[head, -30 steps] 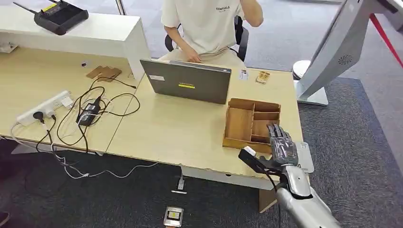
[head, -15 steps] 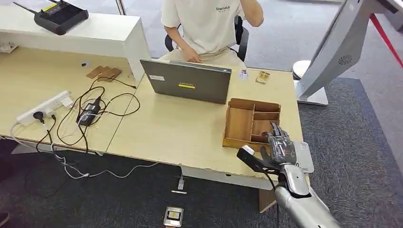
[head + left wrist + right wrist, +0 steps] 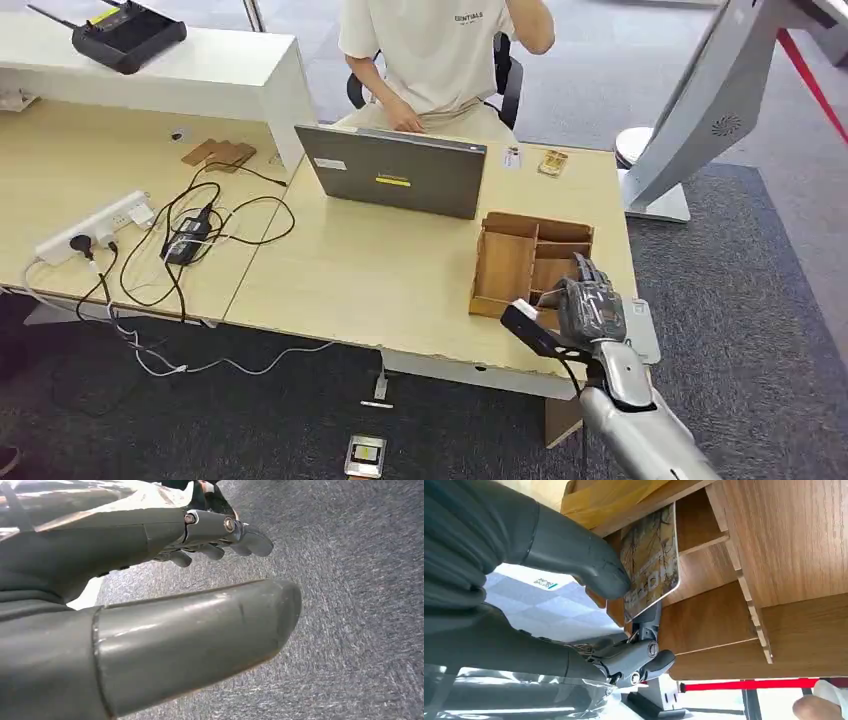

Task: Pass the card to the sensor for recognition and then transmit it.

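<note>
Right hand (image 3: 589,580) pinches card (image 3: 651,562) inside wooden tray (image 3: 505,262); near table edge.

The scene is evenly and brightly lit; soft shadows are cast under the table (image 3: 400,290). Glare is seen on the left hand (image 3: 150,630), which is blurred by closeness. The carpet (image 3: 360,580) is rendered sharply.

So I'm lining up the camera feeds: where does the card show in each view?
Head view: partly visible, just left of the right hand's fingers at the wooden tray.
Left wrist view: not in it.
Right wrist view: card pinched by the thumb, centre.
Shared landmark: the wooden tray.
</note>
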Tool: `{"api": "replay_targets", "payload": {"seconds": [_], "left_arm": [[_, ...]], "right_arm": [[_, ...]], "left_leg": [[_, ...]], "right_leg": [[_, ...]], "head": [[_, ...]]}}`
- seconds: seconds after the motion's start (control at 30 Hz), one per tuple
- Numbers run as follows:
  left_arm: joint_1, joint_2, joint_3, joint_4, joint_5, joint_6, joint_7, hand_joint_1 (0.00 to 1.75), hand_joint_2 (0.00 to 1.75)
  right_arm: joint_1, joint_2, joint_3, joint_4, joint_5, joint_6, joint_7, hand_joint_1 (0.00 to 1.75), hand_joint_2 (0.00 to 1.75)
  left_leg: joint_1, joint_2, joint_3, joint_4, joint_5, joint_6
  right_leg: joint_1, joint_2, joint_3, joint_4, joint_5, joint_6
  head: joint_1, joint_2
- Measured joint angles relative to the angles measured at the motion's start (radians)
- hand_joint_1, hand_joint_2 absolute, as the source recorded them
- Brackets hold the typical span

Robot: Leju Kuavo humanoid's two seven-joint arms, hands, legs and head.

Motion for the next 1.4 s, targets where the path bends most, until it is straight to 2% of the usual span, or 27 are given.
{"api": "replay_targets", "payload": {"seconds": [0.03,0.13,0.2,0.23,0.27,0.33,0.47,0.53,0.57,0.6,1.07,1.4], "left_arm": [[0.0,0.0,0.0,0.0,0.0,0.001,0.0,0.0,0.0],[0.0,0.0,0.0,0.0,0.0,0.005,0.0,0.0,0.0],[0.0,0.0,0.0,0.0,0.0,0.008,0.0,0.0,0.0],[0.0,0.0,0.0,0.0,0.0,0.01,0.0,0.0,0.0],[0.0,0.0,0.0,0.0,0.0,0.01,-0.002,0.0,0.0],[0.0,0.0,0.0,0.0,0.0,0.01,-0.003,0.0,0.0],[0.001,0.0,0.0,0.0,0.0,0.01,-0.003,0.0,0.0],[0.001,0.0,0.0,0.0,0.0,0.01,-0.004,0.0,0.0],[0.001,0.0,0.0,0.0,0.0,0.01,-0.004,0.0,0.0],[0.001,0.0,0.0,0.0,0.0,0.01,-0.004,0.0,0.0],[0.002,0.0,-0.009,0.0,0.0,0.012,-0.005,0.0,0.0],[0.003,0.0,-0.018,0.0,0.0,0.012,-0.007,0.0,0.0]], "right_arm": [[0.0,0.0,0.0,0.001,0.0,-0.002,0.0,1.2,1.75],[0.0,0.002,0.0,0.006,0.0,-0.007,-0.002,1.2,1.75],[-0.001,0.005,0.0,0.01,0.001,-0.014,-0.003,1.26,1.75],[-0.002,0.005,0.0,0.011,0.001,-0.016,-0.004,1.43,1.75],[-0.003,0.005,0.0,0.012,0.001,-0.016,-0.004,1.52,1.75],[-0.003,0.005,0.0,0.015,0.0,-0.016,-0.005,1.55,1.75],[-0.008,0.005,-0.001,0.018,-0.001,-0.016,-0.005,1.5,1.75],[-0.013,0.005,-0.001,0.019,-0.001,-0.017,-0.004,1.55,1.75],[-0.015,0.005,-0.001,0.019,-0.001,-0.018,-0.004,1.71,1.75],[-0.016,0.005,-0.002,0.019,-0.001,-0.018,-0.004,1.75,1.75],[-0.047,-0.003,-0.025,-0.009,-0.02,-0.043,0.003,1.75,1.75],[-0.092,-0.054,-0.059,-0.162,0.01,-0.02,0.047,1.75,1.75]], "left_leg": [[0.0,0.0,0.0,0.0,0.0,0.0],[0.0,0.0,0.0,0.0,0.0,0.0],[0.0,0.0,0.0,0.0,0.0,0.0],[0.0,0.0,0.0,0.0,0.0,0.0],[0.0,0.0,0.0,0.0,0.0,0.0],[0.0,0.0,0.0,0.0,0.0,0.0],[0.0,0.0,0.0,0.0,0.0,0.0],[0.0,0.0,0.0,0.0,0.0,0.0],[0.0,0.0,0.0,0.0,0.0,0.0],[0.0,0.0,0.0,0.0,0.0,0.0],[0.0,0.0,0.0,0.0,0.0,0.0],[0.0,0.0,0.0,0.0,0.0,0.0]], "right_leg": [[0.0,0.0,0.0,0.0,0.0,0.0],[0.0,0.0,0.0,0.0,0.0,0.0],[0.0,0.0,0.0,0.0,0.0,0.0],[0.0,0.0,0.0,0.0,0.0,0.0],[0.0,0.0,0.0,0.0,0.0,0.0],[0.0,0.0,0.0,0.0,0.0,0.0],[0.0,0.0,0.0,0.0,0.0,0.0],[0.0,0.0,0.0,0.0,0.0,0.0],[0.0,0.0,0.0,0.0,0.0,0.0],[0.0,0.0,0.0,0.0,0.0,0.0],[0.0,0.0,0.0,0.0,0.0,0.0],[0.0,0.0,0.0,0.0,0.0,0.0]], "head": [[0.0,0.0],[0.0,0.0],[0.0,0.0],[0.0,0.0],[0.0,0.0],[0.0,0.0],[0.0,0.0],[0.0,0.0],[0.0,0.0],[0.0,0.0],[0.0,0.0],[0.0,0.0]]}}
